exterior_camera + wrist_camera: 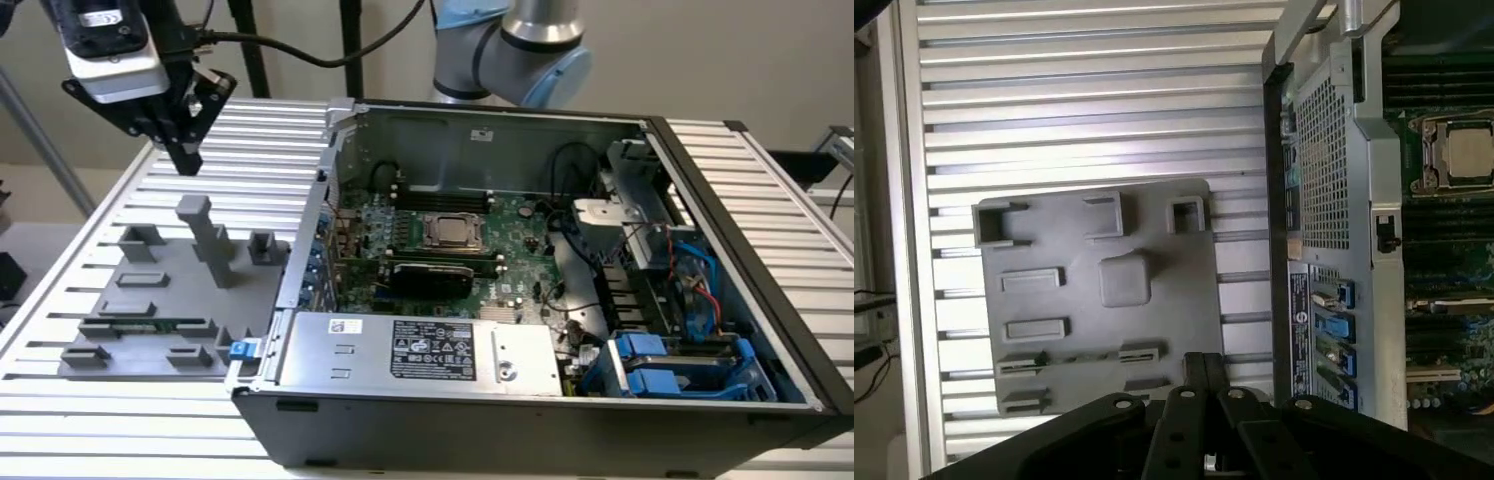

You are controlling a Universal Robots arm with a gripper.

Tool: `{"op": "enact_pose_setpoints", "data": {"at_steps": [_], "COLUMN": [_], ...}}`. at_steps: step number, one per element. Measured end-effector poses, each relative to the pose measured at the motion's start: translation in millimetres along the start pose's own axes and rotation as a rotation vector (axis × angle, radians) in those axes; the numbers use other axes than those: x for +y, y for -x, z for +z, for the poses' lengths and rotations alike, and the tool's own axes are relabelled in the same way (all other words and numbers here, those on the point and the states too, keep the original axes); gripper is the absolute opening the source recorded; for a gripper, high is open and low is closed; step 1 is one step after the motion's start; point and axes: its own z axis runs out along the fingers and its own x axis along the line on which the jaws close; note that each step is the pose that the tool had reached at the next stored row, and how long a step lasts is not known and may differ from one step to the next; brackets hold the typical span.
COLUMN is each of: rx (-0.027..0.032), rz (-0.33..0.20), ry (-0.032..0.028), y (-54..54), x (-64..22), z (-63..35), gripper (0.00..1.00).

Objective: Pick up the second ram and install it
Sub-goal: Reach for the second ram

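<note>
Lying in the fixture: the second ram (150, 325), a thin green strip set flat in a low holder on the near part of the grey fixture plate (100, 300), on the exterior view's left.
Ram detail: only a sliver of green shows between the holder's clips; its chips are too small to make out. From the wrist it is just a dark line (1082, 357).
Gripper: up high over the far left of the table (274, 125), well apart from the ram, its fingers pinched together to a point and carrying nothing (184, 160).
Wrist look: the dark fingertips (1204, 365) hang above the plate's edge; the gripper body is cut off by the frame.
Grey blocks: several stand on the plate, the tallest (200, 235) between gripper and ram.
Computer case: open-topped, just right of the plate, its near wall (507, 440) in shadow.
Motherboard: green (514, 240), processor (455, 232) in the middle; the memory slots beside it are dark, and I can't tell what they hold.
Power supply: silver box (414, 350) along the near side, hiding the board under it.
Blue drive bays: near right corner (667, 365), half buried in cables.
Robot arm: a joint (527, 50) behind the case, cut off at the top.
</note>
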Motion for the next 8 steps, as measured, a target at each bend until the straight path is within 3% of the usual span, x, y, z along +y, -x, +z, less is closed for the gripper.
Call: {"op": "enact_pose_setpoints", "data": {"at_steps": [8], "rx": [-0.0002], "rz": [0.0], "ry": [0.0001], "y": [-36.0], "x": [-8.6], "z": [4.3], "gripper": [0.11]}}
